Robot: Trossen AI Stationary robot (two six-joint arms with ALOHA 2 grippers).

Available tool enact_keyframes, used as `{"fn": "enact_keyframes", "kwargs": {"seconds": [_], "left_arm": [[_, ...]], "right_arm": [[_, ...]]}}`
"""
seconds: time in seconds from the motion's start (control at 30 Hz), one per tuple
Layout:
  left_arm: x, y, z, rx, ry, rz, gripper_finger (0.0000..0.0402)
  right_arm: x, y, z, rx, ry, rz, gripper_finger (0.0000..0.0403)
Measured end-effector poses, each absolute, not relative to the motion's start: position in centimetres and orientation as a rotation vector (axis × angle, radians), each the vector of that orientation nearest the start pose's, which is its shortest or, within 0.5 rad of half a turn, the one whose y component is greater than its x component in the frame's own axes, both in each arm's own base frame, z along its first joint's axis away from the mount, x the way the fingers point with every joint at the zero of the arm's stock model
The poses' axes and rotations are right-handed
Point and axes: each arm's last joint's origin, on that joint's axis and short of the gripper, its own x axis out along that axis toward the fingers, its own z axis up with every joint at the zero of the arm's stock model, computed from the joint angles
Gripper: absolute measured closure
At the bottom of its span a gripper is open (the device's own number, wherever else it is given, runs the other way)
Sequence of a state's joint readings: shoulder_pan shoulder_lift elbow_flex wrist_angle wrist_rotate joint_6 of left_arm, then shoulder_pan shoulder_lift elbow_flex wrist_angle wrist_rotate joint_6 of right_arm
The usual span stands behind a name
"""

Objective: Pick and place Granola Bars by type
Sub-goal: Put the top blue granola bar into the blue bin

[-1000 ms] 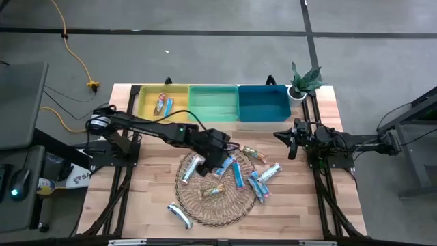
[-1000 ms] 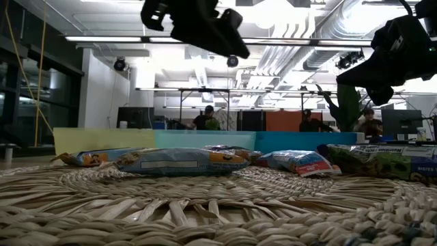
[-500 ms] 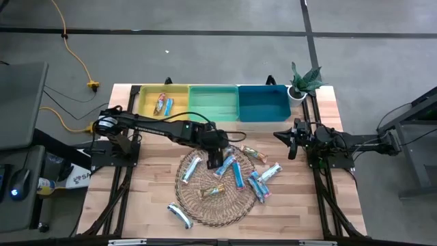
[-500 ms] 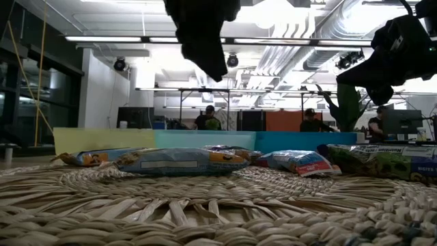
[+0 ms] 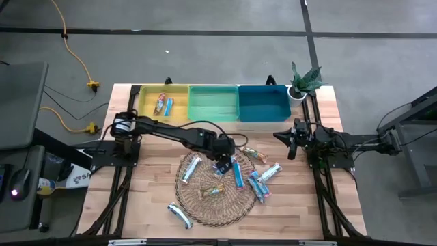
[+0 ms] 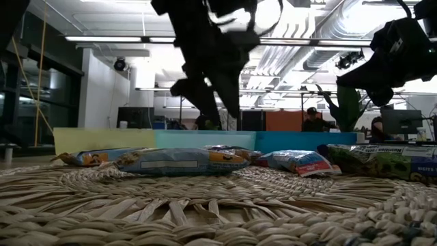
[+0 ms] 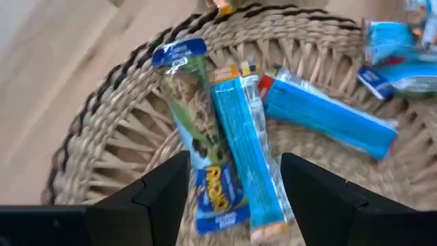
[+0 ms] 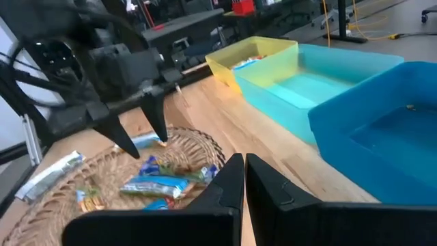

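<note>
Several Granola Bars (image 5: 237,174) lie flat on a round wicker mat (image 5: 198,205); one more (image 5: 179,214) rests on the table by the mat's near-left rim. Two others lie in the yellow bin (image 5: 147,102). My left gripper (image 5: 222,164) hovers open over the mat, fingers pointing down (image 6: 218,113). In the left wrist view its fingers stand on either side of a brown-green bar with dark blue ends (image 7: 242,143) and a light blue bar (image 7: 198,137) lying side by side, touching neither. My right gripper (image 5: 287,139) waits shut (image 8: 239,171) at the table's right side.
Yellow, green (image 5: 213,102) and blue (image 5: 263,102) bins line the far edge, with a small potted plant (image 5: 305,80) at the far right corner. Another blue bar (image 7: 328,116) lies close beside the left gripper. Bare wood lies left of the mat.
My left gripper has come down from high above the mat until its fingers hang a little way over the bars, shifting slightly toward the table's right and near edge. The bars have not moved.
</note>
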State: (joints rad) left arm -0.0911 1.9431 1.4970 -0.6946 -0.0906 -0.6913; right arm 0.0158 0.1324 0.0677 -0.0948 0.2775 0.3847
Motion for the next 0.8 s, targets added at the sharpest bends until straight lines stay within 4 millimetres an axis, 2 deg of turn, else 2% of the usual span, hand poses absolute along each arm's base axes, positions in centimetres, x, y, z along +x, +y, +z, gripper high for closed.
{"fn": "enact_keyframes", "kwargs": {"seconds": [0.1, 0.37, 0.8], "left_arm": [[40.2, -3.4, 19.4, -0.516, 1.148, 0.418, 0.0177], [40.3, -2.9, 17.3, -0.513, 1.232, 0.461, 0.0177], [40.7, -2.6, 16.3, -0.520, 1.257, 0.429, 0.0177]], "right_arm": [[10.1, -0.6, 16.7, 0.357, 0.111, -0.291, 0.0402], [10.2, -0.6, 16.7, 0.357, 0.114, -0.290, 0.0402], [10.2, -0.6, 16.7, 0.357, 0.114, -0.291, 0.0402]]}}
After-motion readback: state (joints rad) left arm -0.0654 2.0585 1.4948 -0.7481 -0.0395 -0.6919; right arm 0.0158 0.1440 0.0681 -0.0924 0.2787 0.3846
